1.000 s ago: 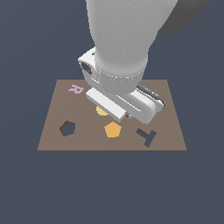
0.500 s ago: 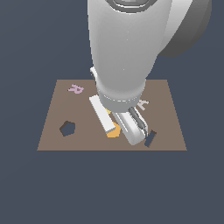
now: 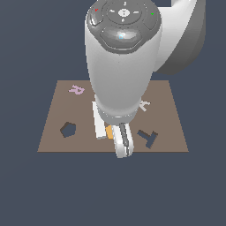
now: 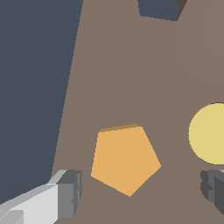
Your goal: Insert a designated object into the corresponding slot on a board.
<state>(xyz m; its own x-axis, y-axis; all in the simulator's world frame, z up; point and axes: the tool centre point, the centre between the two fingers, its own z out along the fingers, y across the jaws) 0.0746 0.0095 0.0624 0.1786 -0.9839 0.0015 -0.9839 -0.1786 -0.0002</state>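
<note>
The brown board (image 3: 53,132) lies flat under my arm. The orange pentagon piece (image 4: 125,159) rests on it near the front edge. In the exterior view only a sliver of this piece (image 3: 109,131) shows beside the hand. My gripper (image 4: 140,190) is open, and its fingers (image 4: 65,192) stand on either side of the piece without touching it. The dark pentagon slot (image 3: 68,129) is empty, towards the exterior view's left. In the wrist view a dark cut-out (image 4: 159,9) is cropped; I cannot tell which one it is.
A dark T-shaped cut-out (image 3: 148,137) is on the exterior view's right. A yellow disc (image 4: 210,133) lies close behind the orange piece. A pink R (image 3: 77,89) and a white A (image 3: 144,104) sit near the board's back.
The hand has turned and come down over the orange piece. That piece was in full view a second ago and is now almost covered in the exterior view.
</note>
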